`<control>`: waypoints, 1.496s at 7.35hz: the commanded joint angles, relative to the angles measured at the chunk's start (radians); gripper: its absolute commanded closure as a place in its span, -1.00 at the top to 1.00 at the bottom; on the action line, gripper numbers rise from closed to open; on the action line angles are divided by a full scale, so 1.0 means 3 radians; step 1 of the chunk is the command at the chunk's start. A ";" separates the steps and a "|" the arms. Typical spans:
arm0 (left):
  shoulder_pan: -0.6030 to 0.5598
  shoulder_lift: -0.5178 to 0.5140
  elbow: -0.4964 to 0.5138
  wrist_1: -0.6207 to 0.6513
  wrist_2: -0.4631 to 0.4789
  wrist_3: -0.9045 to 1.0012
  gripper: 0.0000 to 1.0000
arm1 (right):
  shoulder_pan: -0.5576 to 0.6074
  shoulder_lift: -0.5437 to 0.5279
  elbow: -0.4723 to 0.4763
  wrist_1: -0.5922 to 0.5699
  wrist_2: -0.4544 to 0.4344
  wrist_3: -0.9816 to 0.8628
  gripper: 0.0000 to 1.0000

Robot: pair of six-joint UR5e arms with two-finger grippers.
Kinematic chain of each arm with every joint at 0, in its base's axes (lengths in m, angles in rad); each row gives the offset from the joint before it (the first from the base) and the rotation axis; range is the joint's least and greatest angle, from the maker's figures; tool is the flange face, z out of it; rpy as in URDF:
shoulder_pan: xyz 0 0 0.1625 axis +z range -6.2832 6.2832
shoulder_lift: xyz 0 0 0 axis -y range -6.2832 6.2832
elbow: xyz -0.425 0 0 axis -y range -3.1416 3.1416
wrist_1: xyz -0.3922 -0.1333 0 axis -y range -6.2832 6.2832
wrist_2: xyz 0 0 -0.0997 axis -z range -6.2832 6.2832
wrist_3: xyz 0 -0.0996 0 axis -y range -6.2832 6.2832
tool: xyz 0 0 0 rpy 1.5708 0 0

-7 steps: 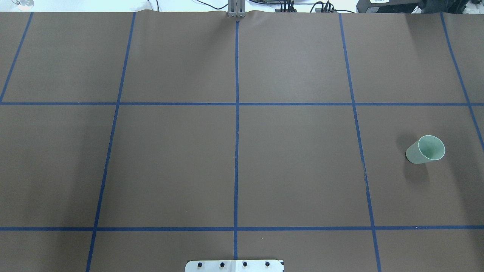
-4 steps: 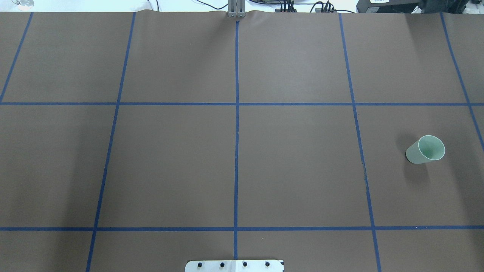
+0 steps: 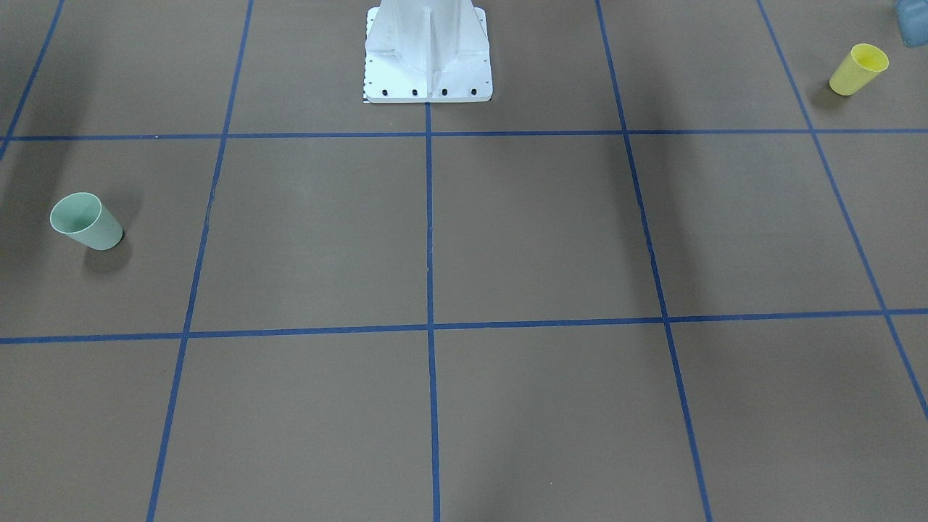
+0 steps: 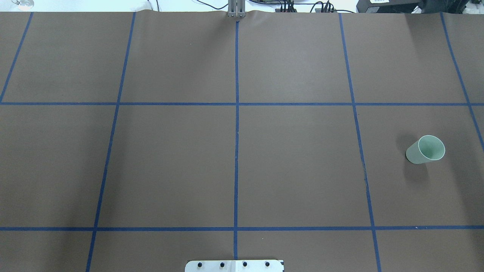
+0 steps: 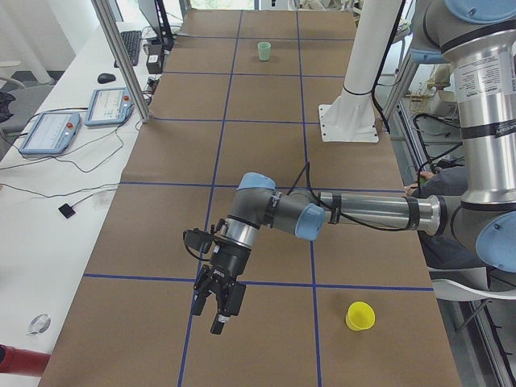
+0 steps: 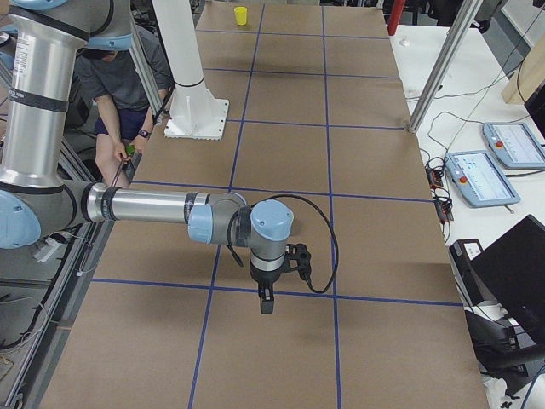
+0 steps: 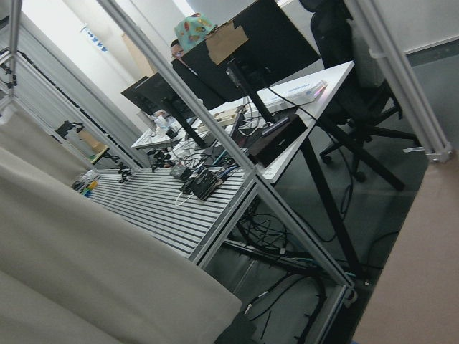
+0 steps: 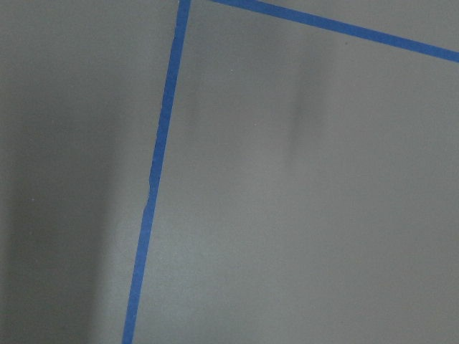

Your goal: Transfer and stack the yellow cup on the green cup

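Observation:
The yellow cup [image 3: 858,69] stands upright on the brown table at the end on my left; it also shows in the exterior left view [image 5: 360,315] and far off in the exterior right view [image 6: 241,15]. It is outside the overhead view. The green cup [image 4: 425,149] stands upright at the end on my right, also in the front view [image 3: 87,221] and the left view [image 5: 264,51]. My left gripper [image 5: 218,310] hangs over the table beside the yellow cup, apart from it. My right gripper [image 6: 266,305] points down over bare table. The left gripper is open; I cannot tell whether the right one is.
Blue tape lines [image 4: 236,151] divide the brown table into squares. The white robot pedestal [image 3: 428,51] stands at the middle of my edge. Metal frame posts [image 5: 121,56] and desks with tablets [image 6: 481,175] flank the far side. A person [image 6: 115,85] sits behind the robot.

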 commanded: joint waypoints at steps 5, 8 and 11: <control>0.0450 -0.0069 -0.0022 0.1993 0.0145 -0.1965 1.00 | 0.0000 0.0000 -0.0008 0.0004 -0.0002 0.0005 1.00; 0.0802 -0.0201 -0.0012 0.3005 -0.0217 -0.2839 1.00 | 0.0000 0.0000 -0.0013 0.0004 -0.0002 0.0005 1.00; 0.1287 -0.0354 0.0065 0.3804 -0.0977 -0.3820 1.00 | 0.0000 0.0000 -0.0008 0.0004 -0.0002 0.0005 1.00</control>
